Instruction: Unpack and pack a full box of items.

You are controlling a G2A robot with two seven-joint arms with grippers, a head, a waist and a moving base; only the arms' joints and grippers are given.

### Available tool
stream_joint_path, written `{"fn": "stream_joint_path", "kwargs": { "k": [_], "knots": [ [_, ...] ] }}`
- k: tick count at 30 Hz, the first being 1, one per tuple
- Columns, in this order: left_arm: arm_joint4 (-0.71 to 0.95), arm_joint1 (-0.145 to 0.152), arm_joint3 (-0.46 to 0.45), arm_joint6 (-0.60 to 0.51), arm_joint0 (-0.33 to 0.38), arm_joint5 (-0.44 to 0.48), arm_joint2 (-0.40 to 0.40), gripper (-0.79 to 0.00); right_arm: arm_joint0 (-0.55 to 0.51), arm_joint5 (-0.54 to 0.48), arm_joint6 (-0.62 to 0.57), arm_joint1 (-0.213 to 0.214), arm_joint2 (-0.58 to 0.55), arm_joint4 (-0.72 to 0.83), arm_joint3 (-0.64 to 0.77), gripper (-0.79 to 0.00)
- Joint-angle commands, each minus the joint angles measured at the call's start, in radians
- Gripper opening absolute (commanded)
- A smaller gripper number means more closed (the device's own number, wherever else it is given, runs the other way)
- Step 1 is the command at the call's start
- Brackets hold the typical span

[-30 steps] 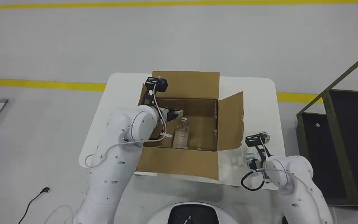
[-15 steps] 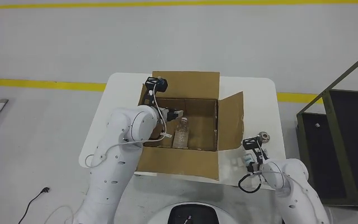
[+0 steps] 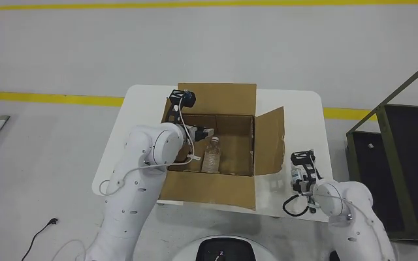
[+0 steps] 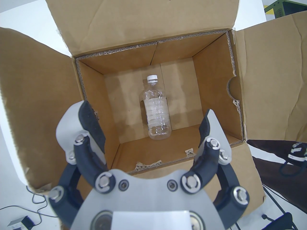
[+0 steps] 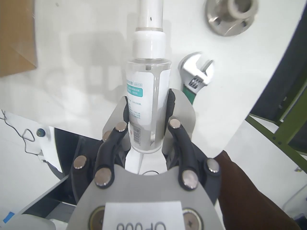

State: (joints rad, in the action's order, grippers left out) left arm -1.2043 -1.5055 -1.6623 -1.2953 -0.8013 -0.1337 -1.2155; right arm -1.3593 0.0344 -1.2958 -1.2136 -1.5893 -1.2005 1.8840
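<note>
A white, smooth table point(image 3: 137, 104) with rounded corners carries a brown corrugated cardboard box point(image 3: 209, 189), set at its middle with all four flaps folded outward; the flaps are creased and the cut edges are ragged in places. The box holds one thing: a clear, ribbed plastic water bottle point(image 4: 158, 120) with a white cap, lying on its side on the box floor, cap towards the far wall.

The left gripper point(image 4: 146, 112) hangs over the far-left part of the open box, its black-padded fingers spread wide with nothing between them.

To the right of the box, over the near-right part of the table, the right gripper point(image 5: 148, 99) has its fingers closed on the lower body of a clear cylindrical spray bottle point(image 5: 148, 77) with a white label and a white pump under a clear cap. Whether the bottle touches the table cannot be told.

Just beside it on the table lie an adjustable wrench point(image 5: 196, 72), steel-headed with a green handle, and near that a round grey metal flange point(image 5: 231, 10) with bolt holes around a central bore.
</note>
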Motion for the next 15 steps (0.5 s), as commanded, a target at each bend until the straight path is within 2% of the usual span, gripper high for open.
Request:
{"fn": "stream_joint_path", "kwargs": {
  "k": [1,8,15],
  "knots": [
    [-0.003,0.003,-0.013,0.050,-0.013,0.006,-0.015,0.000,0.006,0.013,0.022,0.001,-0.043,0.049,0.050,-0.785],
    [-0.081,0.022,-0.098,0.128,-0.035,0.029,-0.094,0.000,0.067,0.055,0.088,0.004,-0.163,0.266,0.172,-0.785],
    [-0.160,0.035,-0.170,0.177,-0.044,0.013,-0.159,0.000,0.161,0.074,0.122,0.008,-0.150,0.375,0.232,-0.785]
  ]
}}
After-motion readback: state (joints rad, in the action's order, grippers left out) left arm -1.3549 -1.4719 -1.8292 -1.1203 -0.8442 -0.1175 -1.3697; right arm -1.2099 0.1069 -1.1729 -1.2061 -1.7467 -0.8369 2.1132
